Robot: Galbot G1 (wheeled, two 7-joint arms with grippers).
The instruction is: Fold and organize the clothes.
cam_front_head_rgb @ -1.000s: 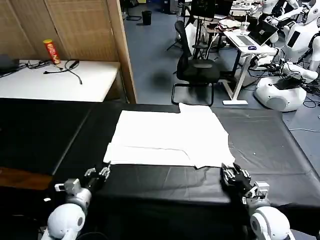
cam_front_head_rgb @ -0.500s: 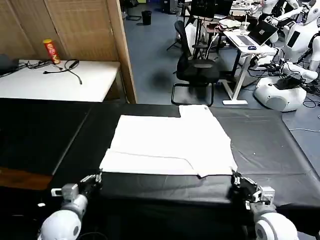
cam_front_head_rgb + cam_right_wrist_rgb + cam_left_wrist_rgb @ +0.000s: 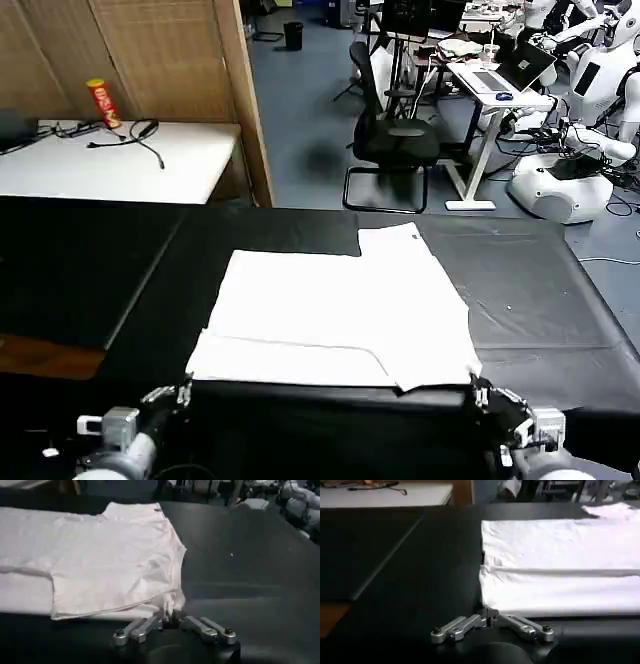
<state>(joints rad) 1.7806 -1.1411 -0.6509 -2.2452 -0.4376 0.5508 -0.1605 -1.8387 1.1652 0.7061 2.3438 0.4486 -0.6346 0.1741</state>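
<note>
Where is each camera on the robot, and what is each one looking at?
Head view: from the robot's head, looking forward and down at the black table with the white T-shirt; the left hand and right hand show at its near corners.
Left wrist view: low behind the left hand, which pinches the shirt's corner.
Right wrist view: low behind the right hand, pinching the other corner.
All three share the T-shirt.
</note>
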